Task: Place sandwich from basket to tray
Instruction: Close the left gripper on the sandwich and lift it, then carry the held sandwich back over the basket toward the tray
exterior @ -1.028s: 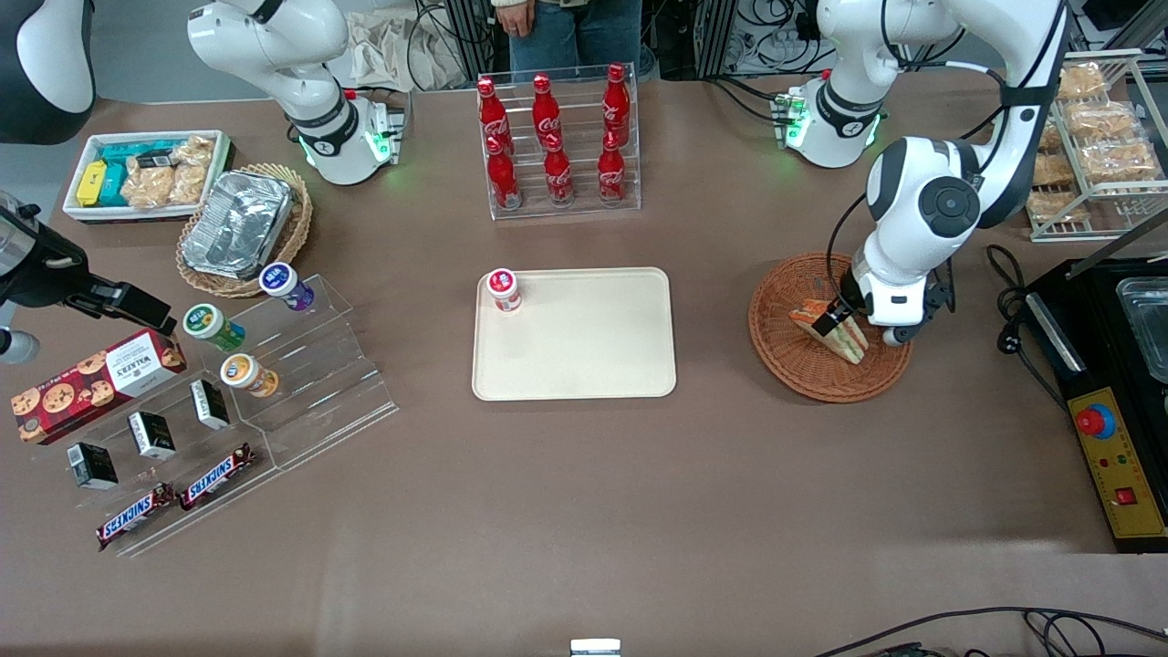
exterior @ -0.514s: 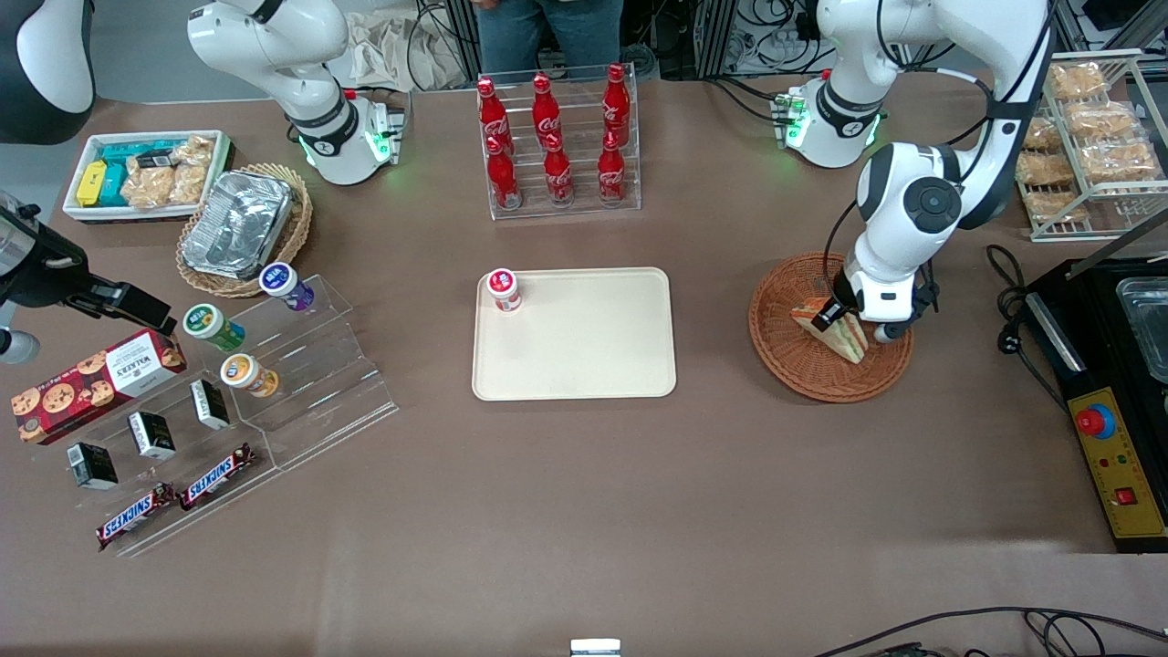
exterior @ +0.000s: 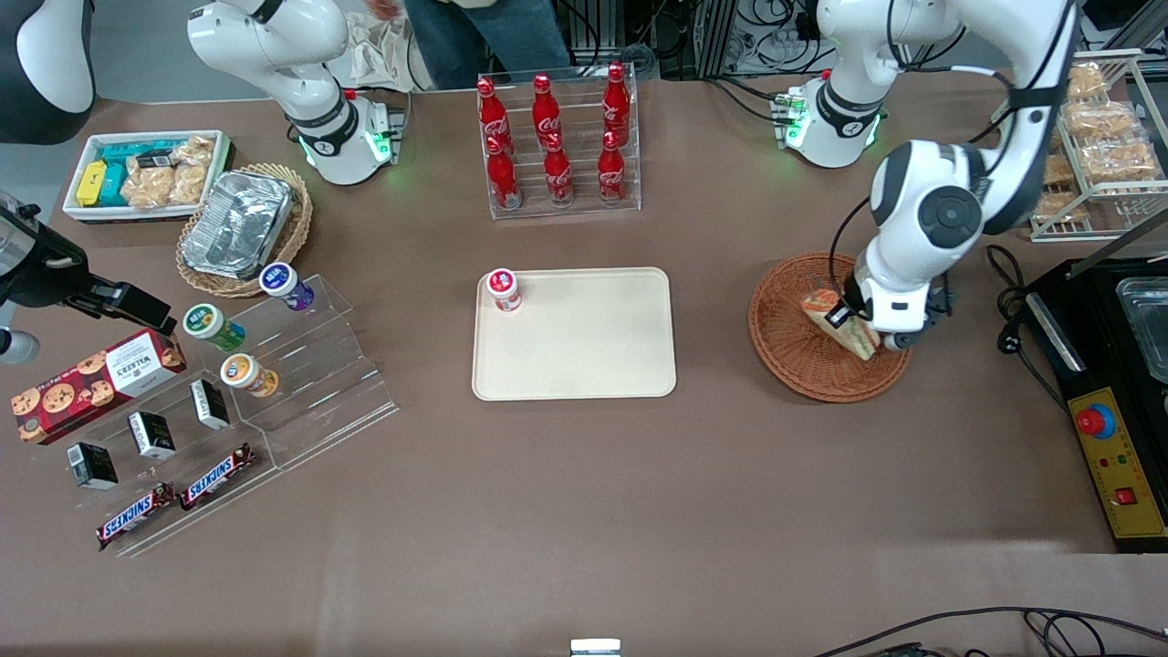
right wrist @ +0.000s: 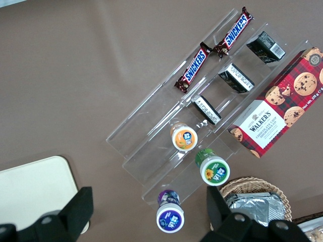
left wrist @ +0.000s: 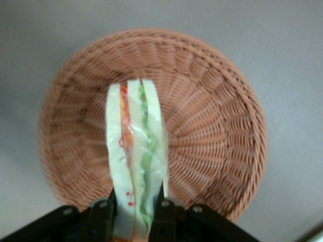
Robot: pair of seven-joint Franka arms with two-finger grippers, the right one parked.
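Note:
My left arm's gripper (exterior: 844,319) is closing on the sandwich (exterior: 838,322), a pale bread wedge with orange-red and green filling, which still rests in the reddish-brown woven basket (exterior: 789,351). In the left wrist view the sandwich (left wrist: 135,151) stands edge-on between the two black fingers (left wrist: 162,212) of the gripper (left wrist: 132,214), with the basket (left wrist: 217,131) below it. The cream-beige tray (exterior: 584,351) lies flat at the table's middle, toward the parked arm's end from the basket. A corner of the tray (right wrist: 30,189) shows in the right wrist view.
A small red-lidded cup (exterior: 503,289) stands on the tray's corner. A clear rack of red cola bottles (exterior: 557,141) stands farther from the camera than the tray. A black appliance (exterior: 1109,383) lies at the working arm's end. Snack displays (exterior: 210,392) and a foil container (exterior: 235,224) lie toward the parked arm's end.
The gripper has begun to close on the sandwich in the basket and turned it more upright; the arm's elbow swung slightly outward.

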